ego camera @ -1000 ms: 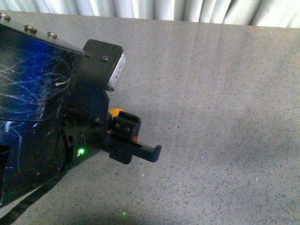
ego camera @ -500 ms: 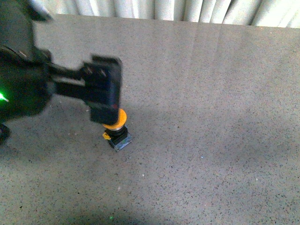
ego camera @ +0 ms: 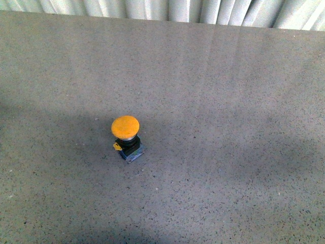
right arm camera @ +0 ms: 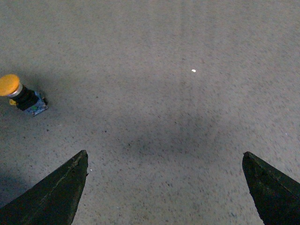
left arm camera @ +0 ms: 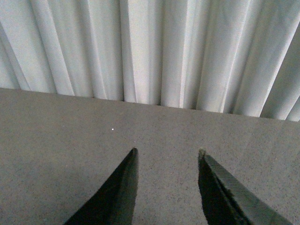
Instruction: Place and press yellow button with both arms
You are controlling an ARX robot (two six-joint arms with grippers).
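Your left pincer (left arm camera: 168, 153) is released. Its two dark fingers (left arm camera: 123, 187) stand apart with bare table (left arm camera: 56, 122) between them, gripping nothing. Its wrist view shows only the finger ends; the rest is cut off at the picture's edge. Beyond them the table ends at a pale pleated curtain (left arm camera: 150, 47).

In the front view you have one button (ego camera: 126, 133), standing upright on the table (ego camera: 244, 152), a little toward 8 o'clock from the picture's middle. Its round orange-yellow cap faces up and hides most of the black body beneath. A small yellow tab pokes out at the body's 9 o'clock, and a corner of the bluish-grey base shows at 5 o'clock. Nothing touches the button. A broad soft shadow crosses the table around it; whatever casts it lies out of frame. The curtain (ego camera: 152, 9) runs along the far edge at 12 o'clock.

Your right pincer (right arm camera: 164, 153) is released too. Its two fingers (right arm camera: 56, 197) are spread wide over bare table, and only their pointed ends are in frame. The button (right arm camera: 21, 96) sits well apart from it, ahead and off to one finger's side. You can also see one tiny white speck (right arm camera: 193, 71) on the table, too small to identify.
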